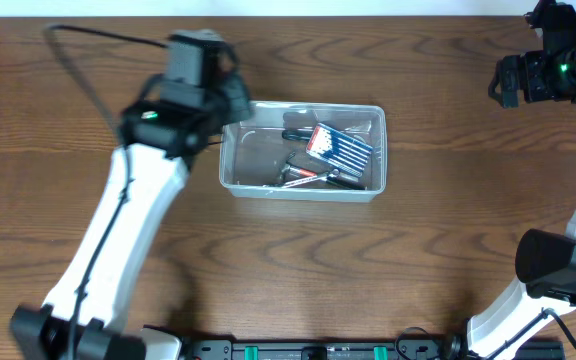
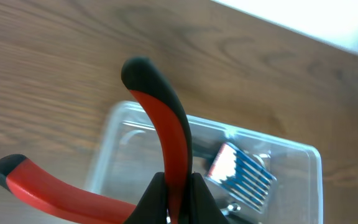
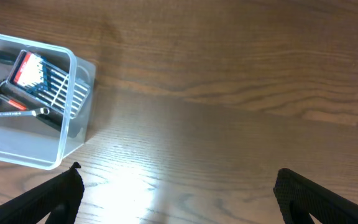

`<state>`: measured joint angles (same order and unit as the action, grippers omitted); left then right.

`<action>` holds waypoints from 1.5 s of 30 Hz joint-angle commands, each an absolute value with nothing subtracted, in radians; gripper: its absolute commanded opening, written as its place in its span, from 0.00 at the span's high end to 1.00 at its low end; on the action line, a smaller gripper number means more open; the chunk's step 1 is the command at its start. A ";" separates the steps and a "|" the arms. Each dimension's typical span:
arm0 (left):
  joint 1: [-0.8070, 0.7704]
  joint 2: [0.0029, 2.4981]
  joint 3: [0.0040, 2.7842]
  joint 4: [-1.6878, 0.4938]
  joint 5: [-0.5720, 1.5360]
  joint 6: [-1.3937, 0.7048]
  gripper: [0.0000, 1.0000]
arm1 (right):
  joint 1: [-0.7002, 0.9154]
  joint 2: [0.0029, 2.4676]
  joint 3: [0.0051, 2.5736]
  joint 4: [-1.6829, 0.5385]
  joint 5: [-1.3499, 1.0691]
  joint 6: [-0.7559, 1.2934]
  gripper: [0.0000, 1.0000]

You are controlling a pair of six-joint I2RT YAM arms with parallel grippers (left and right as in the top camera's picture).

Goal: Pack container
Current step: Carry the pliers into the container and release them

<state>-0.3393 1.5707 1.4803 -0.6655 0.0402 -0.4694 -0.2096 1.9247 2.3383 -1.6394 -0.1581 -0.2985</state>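
The clear plastic container (image 1: 230,168) stands mid-table. It holds a blue and red striped bit set (image 1: 338,148) and several small tools (image 1: 313,177). It also shows in the left wrist view (image 2: 114,146) and the right wrist view (image 3: 67,134). My left gripper (image 2: 178,205) is shut on one handle of red and black pliers (image 2: 169,134) and holds them above the container's left end. In the overhead view the left gripper (image 1: 230,95) hides the pliers. My right gripper (image 3: 176,193) is open and empty over bare table, far right of the container.
The wooden table (image 1: 418,260) runs all round the container. The left arm (image 1: 128,215) slants across the table's left side. The right arm's base (image 1: 558,265) sits at the front right. The table's far edge (image 2: 328,34) lies behind the container.
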 commanded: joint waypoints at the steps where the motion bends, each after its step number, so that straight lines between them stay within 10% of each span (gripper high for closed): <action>1: -0.385 1.654 1.478 -0.643 -0.008 -0.548 0.94 | -0.208 1.903 2.352 -1.643 -0.166 -0.284 0.01; 34: -0.434 2.094 1.477 -0.645 -0.008 -0.866 0.94 | -0.208 1.903 2.352 -1.648 -0.196 -0.284 0.01; 36: -0.434 2.094 1.477 -0.645 -0.008 -0.866 0.83 | -0.208 1.903 2.352 -1.648 -0.196 -0.284 0.01; 41: -0.434 2.094 1.477 -0.638 -0.009 -0.823 0.04 | -0.208 1.903 2.352 -1.647 -0.196 -0.284 0.01; 45: -0.435 2.080 1.478 -0.638 -0.009 -0.793 0.01 | -0.208 1.903 2.352 -1.648 -0.196 -0.284 0.01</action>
<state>-0.4332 2.0686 1.4799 -0.6315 -0.0074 -0.8352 -0.2096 1.9247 2.3383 -1.6455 -0.1841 -0.2981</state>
